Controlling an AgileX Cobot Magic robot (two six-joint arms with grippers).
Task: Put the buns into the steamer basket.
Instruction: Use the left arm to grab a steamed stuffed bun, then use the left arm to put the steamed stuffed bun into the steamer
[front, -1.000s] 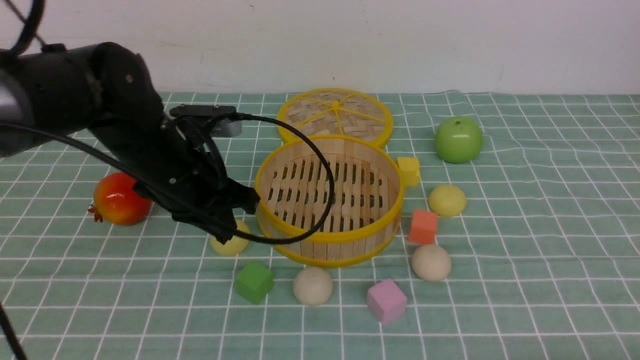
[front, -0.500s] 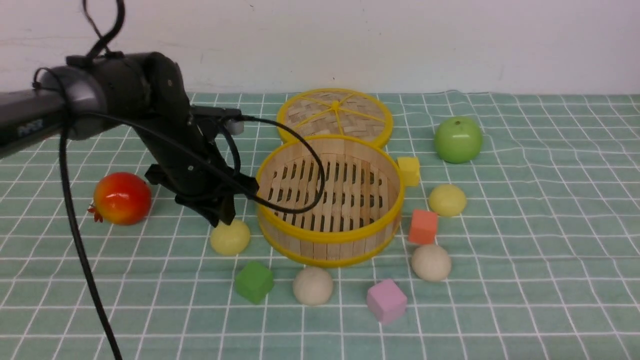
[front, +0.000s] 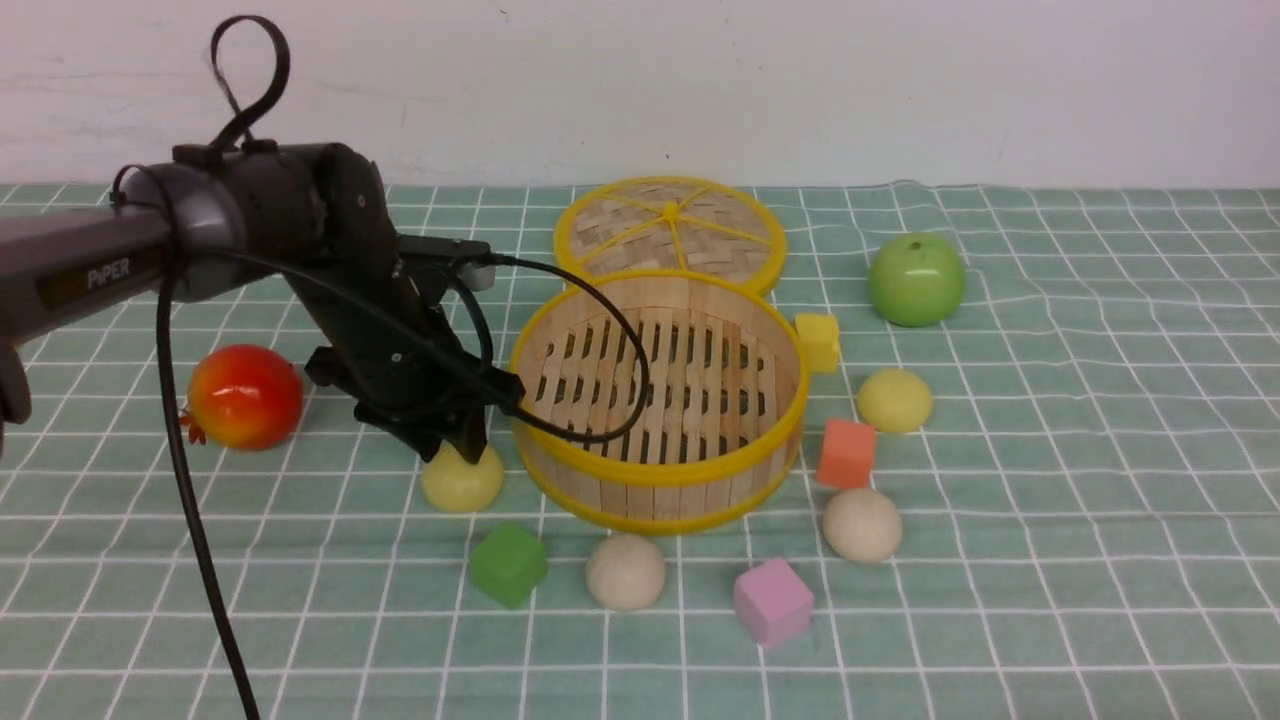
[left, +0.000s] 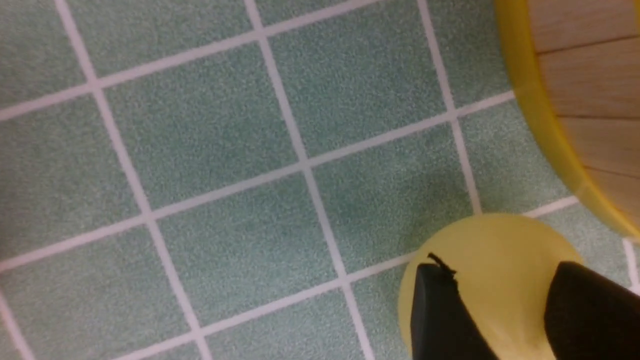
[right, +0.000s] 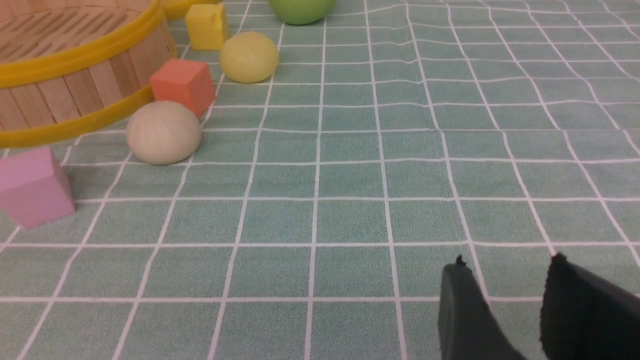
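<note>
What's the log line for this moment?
left hand: open over pale yellow bun | right hand: open, empty | steamer basket: no buns inside

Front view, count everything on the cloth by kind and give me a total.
Buns: 4
Cubes: 4
Fruits: 2
Steamer basket: 1
Lid: 1
Total: 12

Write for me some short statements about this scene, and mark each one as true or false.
1. The basket holds no bun. True.
2. The left tool hangs over a yellow bun. True.
3. The green apple lies inside the basket. False: it sits on the cloth, right of the basket.
4. The lid covers the basket. False: it lies behind the basket.
5. The right tool grips a bun. False: its jaws stand open, empty.
</note>
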